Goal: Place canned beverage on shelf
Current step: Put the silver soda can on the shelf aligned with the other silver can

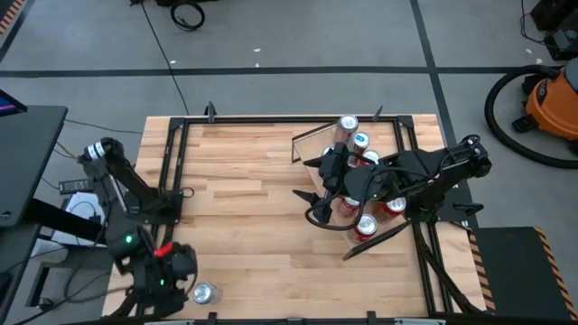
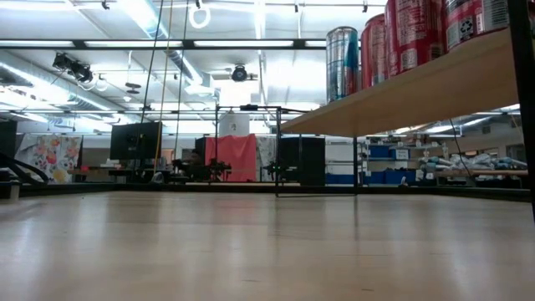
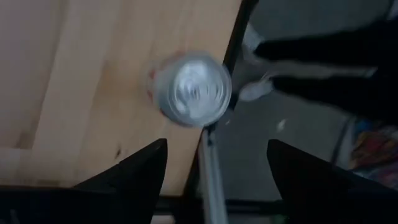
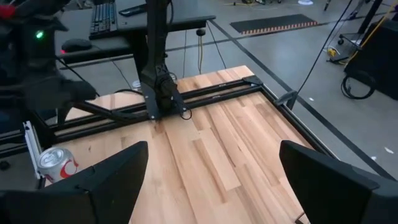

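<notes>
From above, the left end effector [image 1: 185, 271] is hovering beside a can [image 1: 205, 292] standing at the surface's [image 1: 253, 208] near left corner, its fingers apart. The right end effector [image 1: 318, 194] is hanging with fingers apart beside the shelf [image 1: 316, 144]. At table height, cans are lining the shelf. The left wrist view is looking down onto the can's top, between spread fingers.

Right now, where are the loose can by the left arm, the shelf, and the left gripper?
loose can [image 1: 204, 292]: high view, silver top.
shelf [image 2: 401, 96]: low view, front edge of the wooden plank.
left gripper [image 3: 214, 165]: left wrist view, gap between open jaws.
</notes>
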